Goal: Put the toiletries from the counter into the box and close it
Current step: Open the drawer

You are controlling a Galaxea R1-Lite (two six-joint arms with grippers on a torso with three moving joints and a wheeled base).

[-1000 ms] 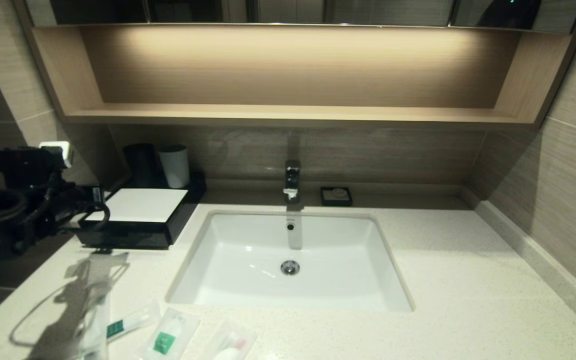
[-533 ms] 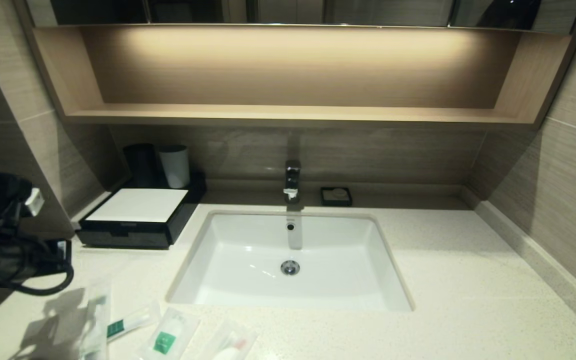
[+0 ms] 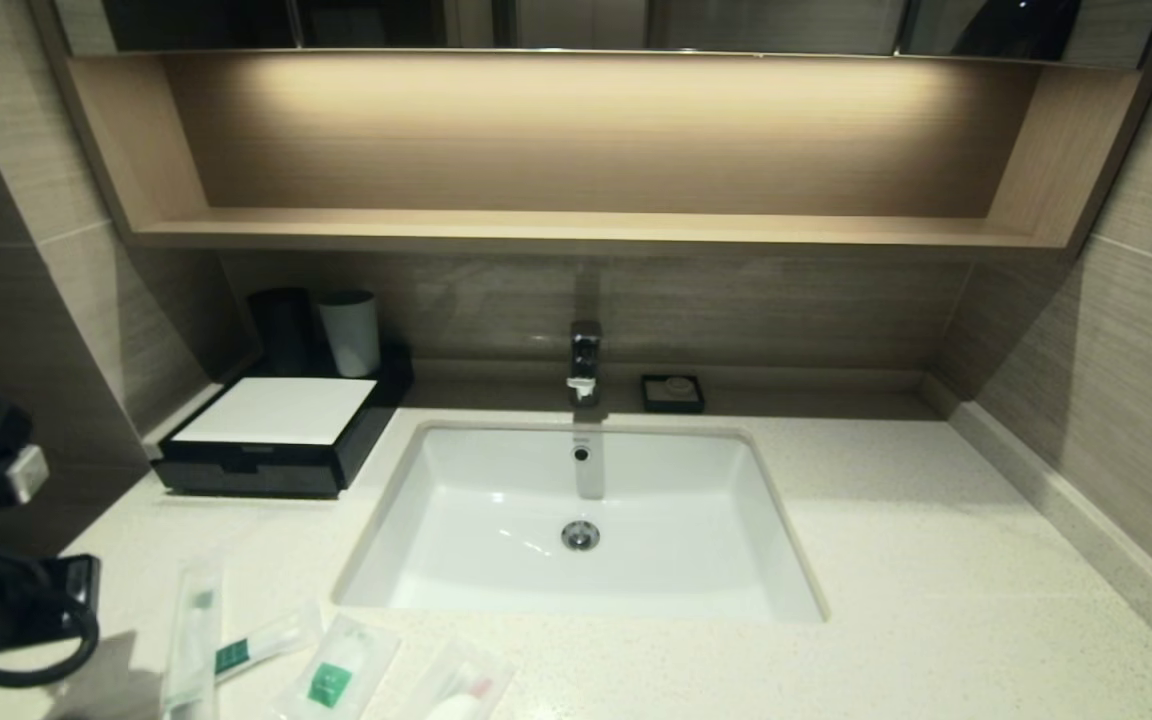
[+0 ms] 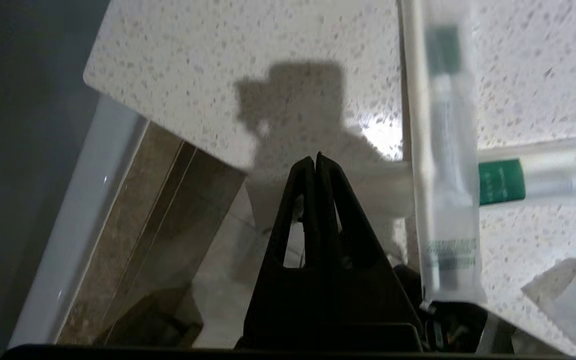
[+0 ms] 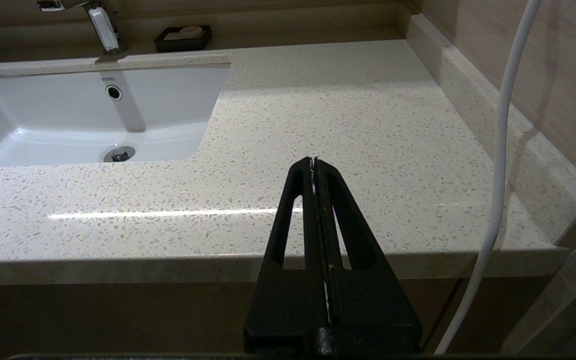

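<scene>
Currently, in the head view, the toiletries (image 3: 266, 660) lie in a loose row along the near edge of the counter (image 3: 936, 560), left of the sink (image 3: 581, 520). The box (image 3: 271, 440) stands at the back left with its drawer pulled partly out, well apart from the packs. The left arm sits at the counter's left edge, near the packs.

In the left wrist view, the left gripper (image 4: 315, 160) is fully closed and empty, poised above the counter's corner. A long toothbrush pack (image 4: 443, 165) lies just beside it, crossing over a second pack with a green label (image 4: 502, 181).

In the right wrist view, the right gripper (image 5: 314, 162) is closed, empty, and parked off the counter's front edge.

Risks: closed jaws cannot take a pack; descending so would likely push it off the nearby edge. The crossed packs may lift together or slip. The slick film offers little grip. The drawer is already partly open.
</scene>
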